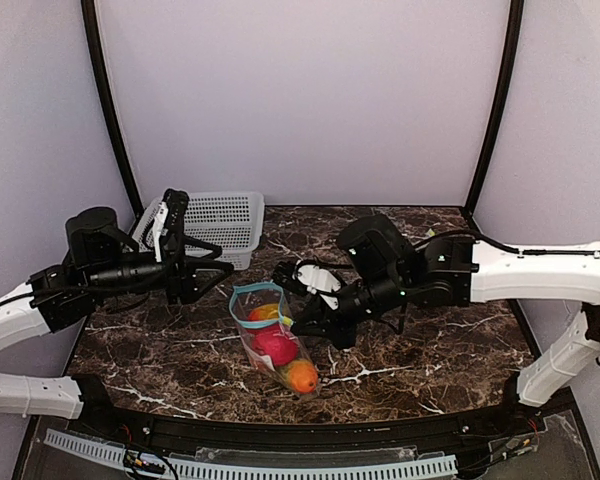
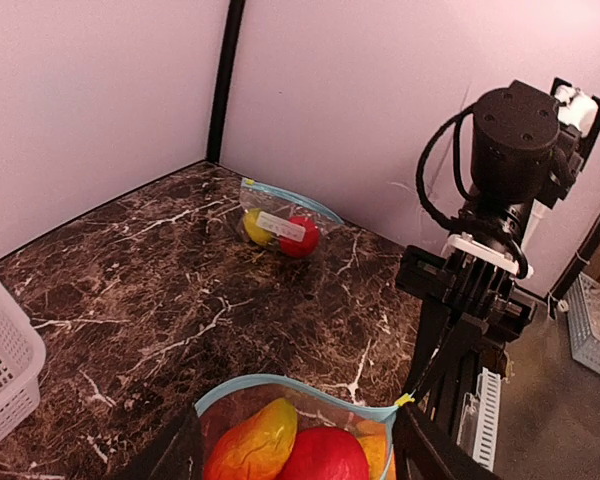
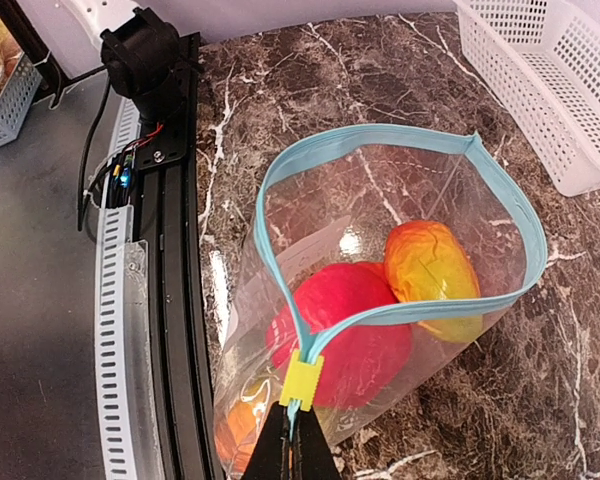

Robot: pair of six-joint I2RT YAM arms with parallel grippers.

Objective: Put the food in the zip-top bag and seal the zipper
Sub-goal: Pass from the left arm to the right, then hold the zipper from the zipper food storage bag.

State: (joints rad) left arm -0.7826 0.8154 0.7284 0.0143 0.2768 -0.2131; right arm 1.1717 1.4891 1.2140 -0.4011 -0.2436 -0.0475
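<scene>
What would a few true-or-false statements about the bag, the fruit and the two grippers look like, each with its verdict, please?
1. The zip-top bag is sealed. False: its mouth gapes wide open.
2. The right gripper is pinched shut on the yellow slider. True.
3. The red fruit lies in the white basket. False: it is inside the bag, next to an orange-yellow fruit.
4. The left gripper is open and holds nothing. True.
</scene>
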